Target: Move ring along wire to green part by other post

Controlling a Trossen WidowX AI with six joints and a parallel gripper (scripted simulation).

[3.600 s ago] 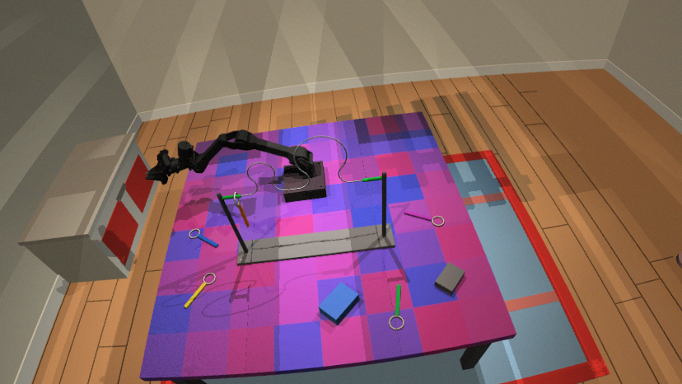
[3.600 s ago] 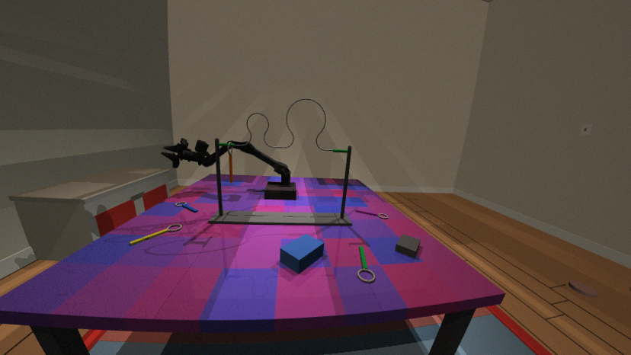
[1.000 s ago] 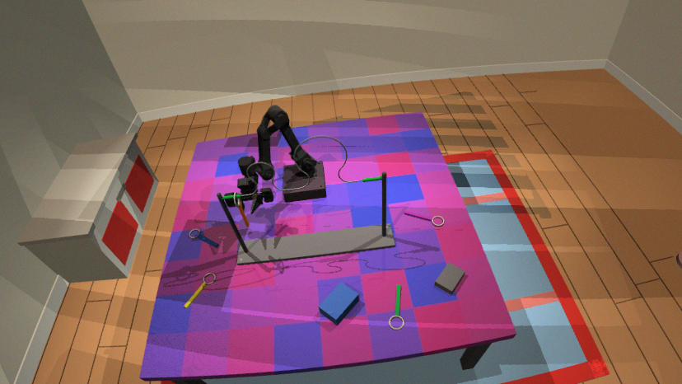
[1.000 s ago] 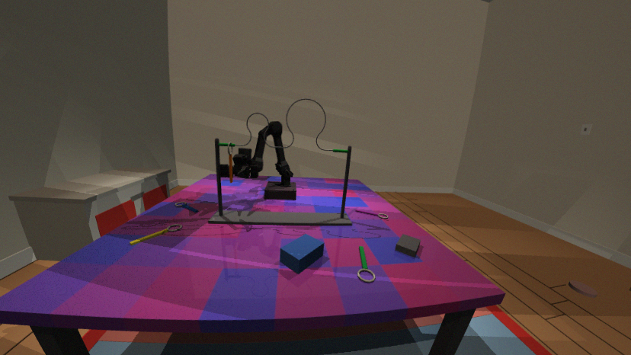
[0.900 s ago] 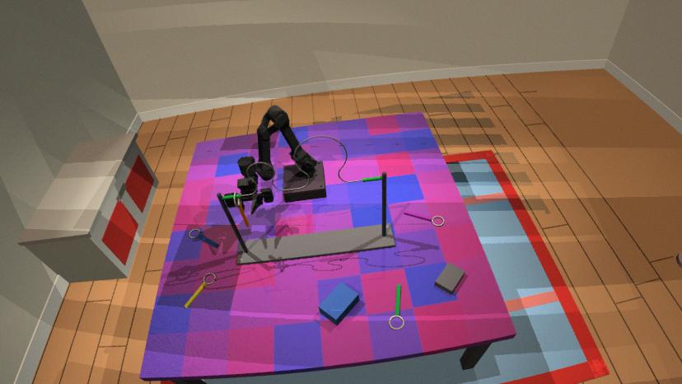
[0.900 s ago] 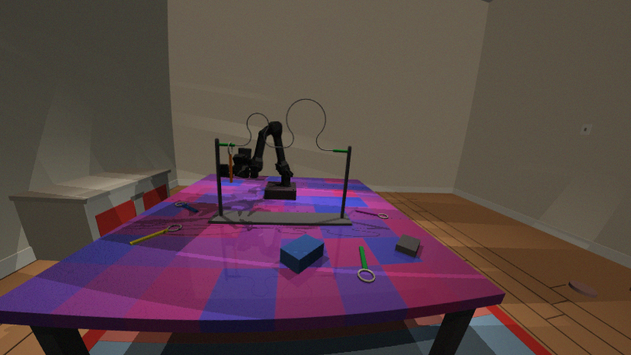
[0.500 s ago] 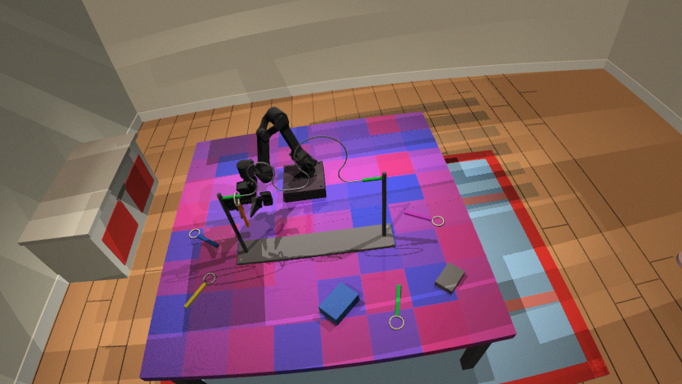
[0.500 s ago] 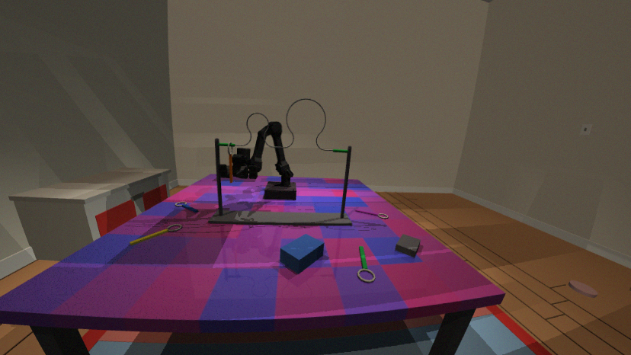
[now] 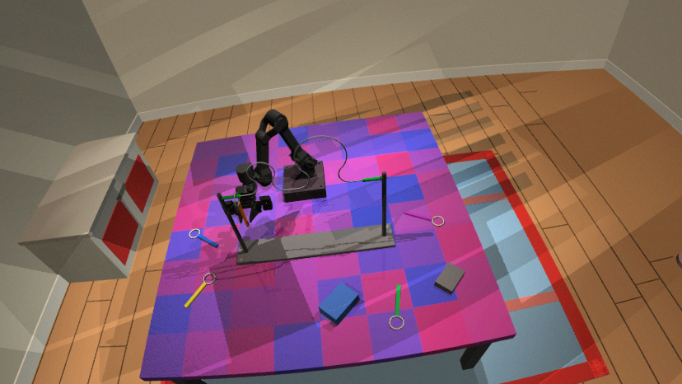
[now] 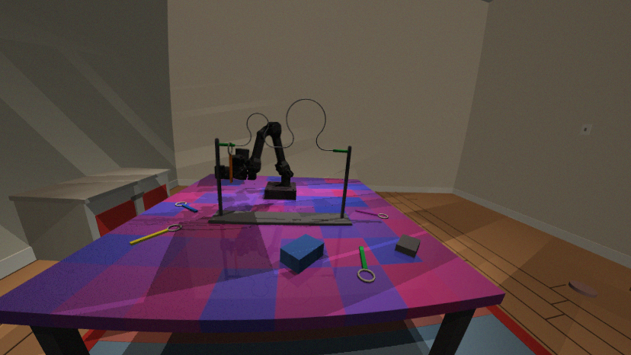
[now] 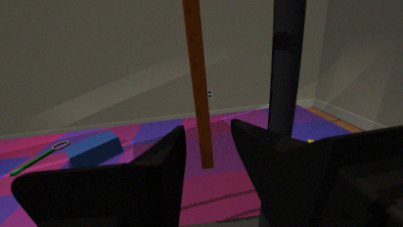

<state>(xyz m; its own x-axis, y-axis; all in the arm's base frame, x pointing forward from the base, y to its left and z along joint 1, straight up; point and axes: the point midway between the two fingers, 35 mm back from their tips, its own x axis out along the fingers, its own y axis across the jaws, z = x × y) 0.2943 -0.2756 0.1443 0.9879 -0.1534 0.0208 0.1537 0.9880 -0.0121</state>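
Observation:
The orange handle (image 9: 242, 215) (image 10: 231, 167) (image 11: 198, 83) hangs straight down from its ring (image 10: 230, 155) on the left green part (image 9: 230, 196) (image 10: 226, 144) of the wire, beside the left post (image 9: 235, 226) (image 10: 219, 185) (image 11: 286, 68). My gripper (image 9: 247, 209) (image 10: 230, 172) (image 11: 207, 128) is open. Its two fingers stand on either side of the handle's lower end, with a gap showing on each side. The thin grey wire (image 9: 344, 147) (image 10: 306, 100) loops over to the right green part (image 9: 371, 179) (image 10: 340, 150) at the right post (image 9: 384, 204) (image 10: 346, 180).
The posts stand on a grey base board (image 9: 333, 243) (image 10: 282, 217). On the table lie a blue block (image 9: 338, 302) (image 10: 301, 252) (image 11: 93, 147), a grey block (image 9: 449, 277) (image 10: 407, 244), and spare rings with green (image 9: 397, 297) (image 10: 362, 257), yellow (image 9: 194, 297) (image 10: 150, 236), blue (image 9: 207, 240) and magenta (image 9: 417, 216) handles.

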